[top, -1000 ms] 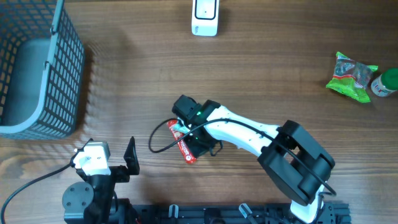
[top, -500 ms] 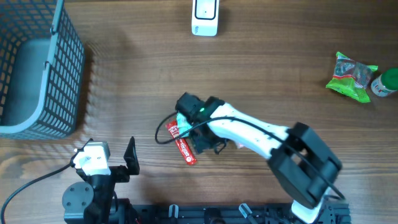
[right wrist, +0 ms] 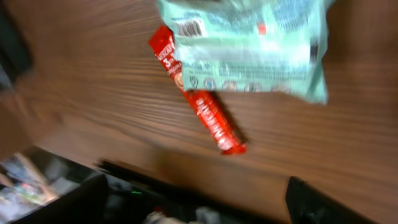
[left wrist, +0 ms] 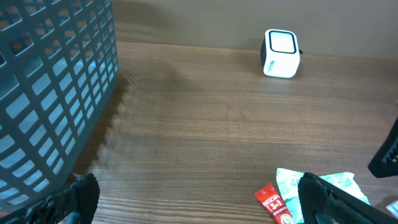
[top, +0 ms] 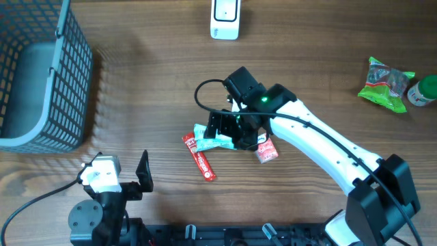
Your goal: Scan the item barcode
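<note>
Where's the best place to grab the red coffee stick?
Probably from above, pinching across its narrow width at the free lower half: the red coffee stick lies flat and slanted, its upper end against the pale green packet.

Brown wood-grain table (top: 136, 89). At its far left, a blue-grey plastic lattice basket (top: 75, 68). At the far edge, middle, a small white box-shaped scanner (top: 225, 19). At the right edge, a crinkled green snack bag (top: 386, 83) just beside a white tub with green lid (top: 424, 91). Near the middle, a pale mint foil packet (top: 205, 139) overlapping one end of a slim red stick sachet (top: 200, 161). Just right of these, a small red-and-white sachet (top: 268, 152).
</note>
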